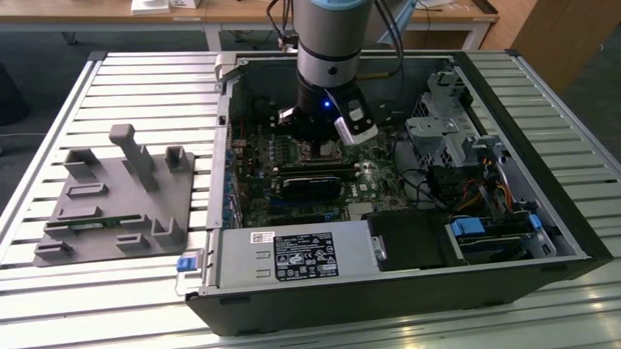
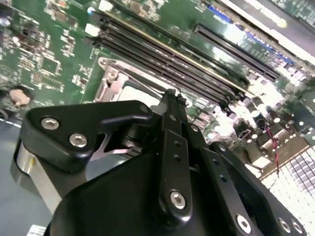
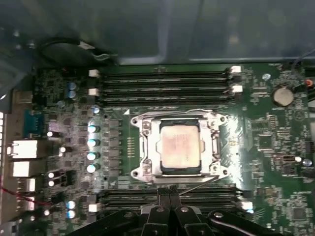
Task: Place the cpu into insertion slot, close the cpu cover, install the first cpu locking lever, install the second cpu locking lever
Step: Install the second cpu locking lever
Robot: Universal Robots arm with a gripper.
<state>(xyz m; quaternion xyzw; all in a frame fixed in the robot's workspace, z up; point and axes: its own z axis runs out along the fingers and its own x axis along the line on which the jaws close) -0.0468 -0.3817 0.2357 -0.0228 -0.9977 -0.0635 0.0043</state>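
Slatted metal table [image 1: 116,80] carries an open black computer case [image 1: 408,291] lying on its side, with a grey plastic fixture tray [image 1: 107,211] right beside it toward the exterior view's left. Robot arm [image 1: 330,43] reaches straight down into the case, over the upper part of the green motherboard [image 3: 275,147]. A silver power supply box [image 1: 291,258] fills the near corner of the case, and a metal drive cage [image 1: 446,131] sits on the exterior view's right. On the board, long black memory slots [image 3: 162,83] run on two sides of the socket. The insertion slot [image 3: 147,172] sits mid-board, framed in bright metal. The cpu cover [image 3: 212,142] lies flat and closed over the socket, its window showing the chip. The cpu [image 3: 179,147] is seated in the socket, pale tan-silver face up, square with the frame. A thin wire lever [image 3: 197,184] lies just beside the socket's edge nearest the gripper; a second thin wire [image 3: 177,109] runs along the opposite edge; whether either is latched is hard to tell. Gripper [image 3: 170,192] hangs just above the memory slots beside the socket, its fingertips [image 2: 172,101] pressed together with nothing between them, not touching the chip
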